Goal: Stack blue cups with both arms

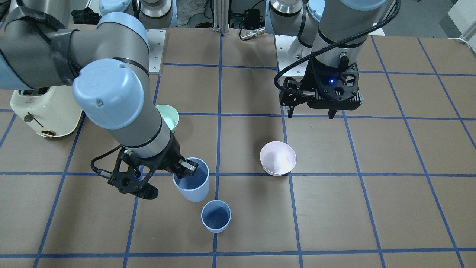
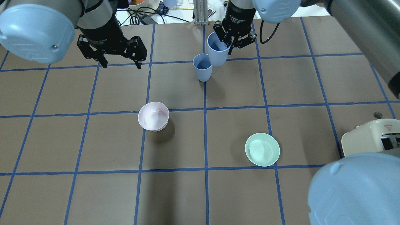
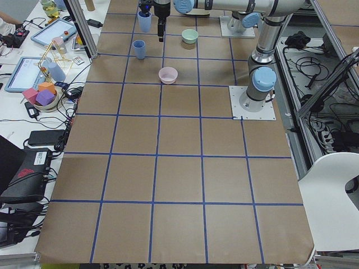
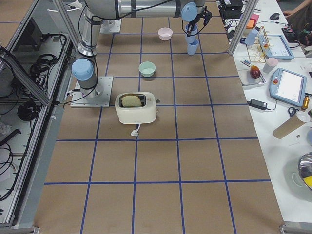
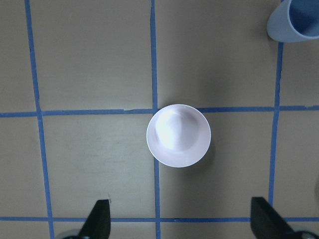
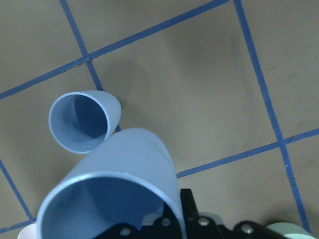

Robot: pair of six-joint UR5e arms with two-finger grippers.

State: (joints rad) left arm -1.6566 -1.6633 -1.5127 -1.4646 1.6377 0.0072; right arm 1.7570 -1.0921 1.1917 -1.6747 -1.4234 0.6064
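Two blue cups are seen: the first cup [image 1: 191, 184] is clamped at its rim by the right gripper [image 1: 186, 167] and held tilted just beside the second cup [image 1: 216, 216], which is stood upright on the table [image 1: 372, 208]. The left gripper [image 1: 311, 113] is held spread apart, empty. One pink bowl [image 1: 277, 158], one mint bowl [image 1: 169, 116] and one toaster [image 1: 41, 115] are counted.

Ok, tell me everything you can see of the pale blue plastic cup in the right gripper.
The small pale periwinkle-blue plastic tumbler is tapered and handleless, with a thin light rim and a darker blue, seemingly empty inside. The right arm's black two-finger gripper pinches its wall at the rim. It hangs mouth up and tilted, apparently clear of the brown paper-covered table, close beside the matching blue cup standing upright there. They seem not to touch.
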